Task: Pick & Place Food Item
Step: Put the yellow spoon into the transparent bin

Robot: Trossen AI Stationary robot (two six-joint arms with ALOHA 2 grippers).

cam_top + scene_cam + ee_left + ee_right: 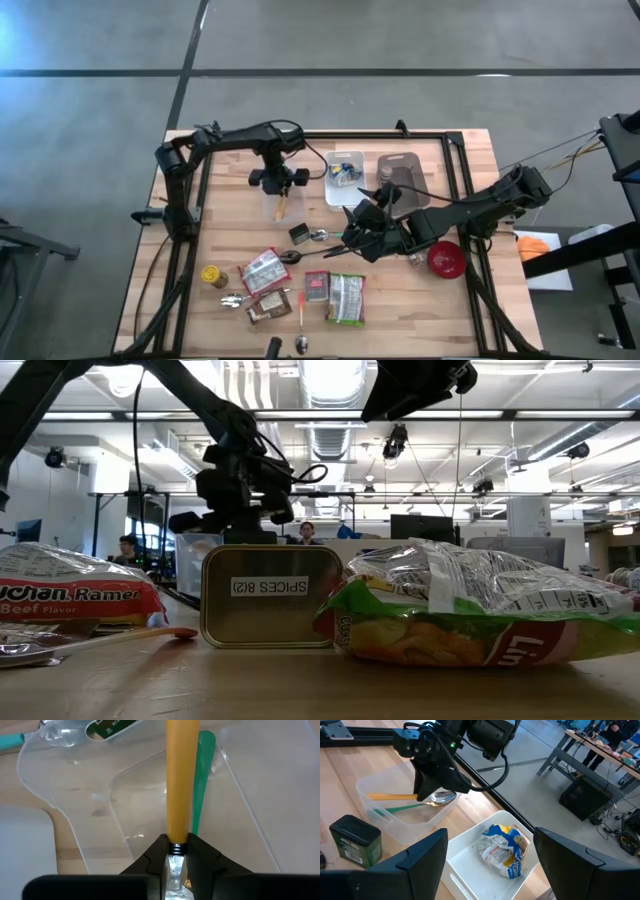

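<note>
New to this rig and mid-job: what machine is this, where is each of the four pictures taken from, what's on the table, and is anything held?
Two dark robot arms work at a wooden table. One picture looks straight down, one looks level across the tabletop, and one sits on each wrist. The left gripper pinches a yellow-handled spoon over a clear tub, where a green utensil lies. The right gripper hangs open mid-table, holding nothing. Also there: food packets, a spice tin, a red bowl, and a white tray with a wrapped snack.

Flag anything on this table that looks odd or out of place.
The left pincer grips a yellow-handled spoon by the neck, lying across the clear plastic tub beside a green-handled utensil: cutlery, not food. The crumpled snack packet sits in the white square container. Nothing looks spilled or damaged.
</note>
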